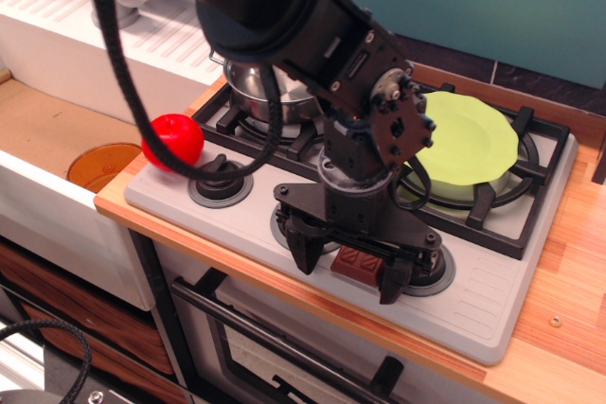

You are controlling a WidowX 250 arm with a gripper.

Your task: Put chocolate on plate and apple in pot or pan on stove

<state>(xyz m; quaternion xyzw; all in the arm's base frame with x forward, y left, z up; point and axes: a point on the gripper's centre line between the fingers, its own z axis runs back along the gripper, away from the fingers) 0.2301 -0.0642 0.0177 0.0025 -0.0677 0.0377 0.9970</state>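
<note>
At the front edge of the stove [492,300], the end effector [348,273] is down low with its jaws spread wide, one finger either side of the chocolate [358,263], which lies flat between them; whether either finger touches it I cannot tell. At 1 o'clock from there the plate [473,139] sits on the right burner grate. The pot [248,82], mostly hidden by the arm, sits on the left burner at 11 o'clock. The apple [172,142] rests at the stove's left edge, 10 o'clock, just beside a knob [220,184] above the wooden worktop [568,262].
</note>
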